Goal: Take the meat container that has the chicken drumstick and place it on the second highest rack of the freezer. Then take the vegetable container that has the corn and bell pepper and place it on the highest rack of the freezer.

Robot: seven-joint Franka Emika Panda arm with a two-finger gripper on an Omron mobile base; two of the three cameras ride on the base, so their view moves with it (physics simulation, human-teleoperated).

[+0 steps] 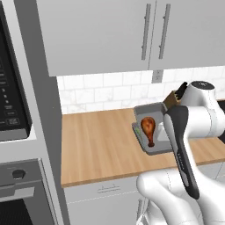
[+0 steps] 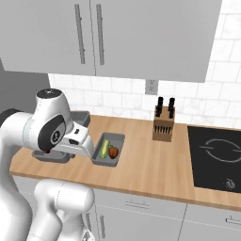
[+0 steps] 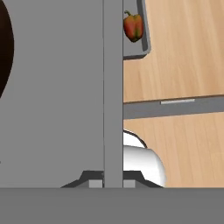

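Note:
The grey meat container [image 1: 158, 147] is held up above the wooden counter with the brown chicken drumstick [image 1: 148, 127] in it. My gripper [image 3: 113, 183] is shut on this container's thin side wall [image 3: 113, 87], one pad on each face. The drumstick's dark edge [image 3: 3, 57] shows inside the tray. The tray is off the counter. Right beside it lies the vegetable container [image 2: 117, 139] with the corn [image 2: 103, 148] and the red bell pepper [image 2: 113, 151], which also appears beyond the held wall [image 3: 134, 26]. The freezer and its racks are out of view.
A knife block [image 2: 164, 126] stands against the tiled wall, right of the trays. A black cooktop [image 2: 216, 157] is set into the counter further right. White wall cabinets [image 1: 101, 30] hang above. A tall oven and microwave stack [image 1: 17, 132] bounds the counter's left end.

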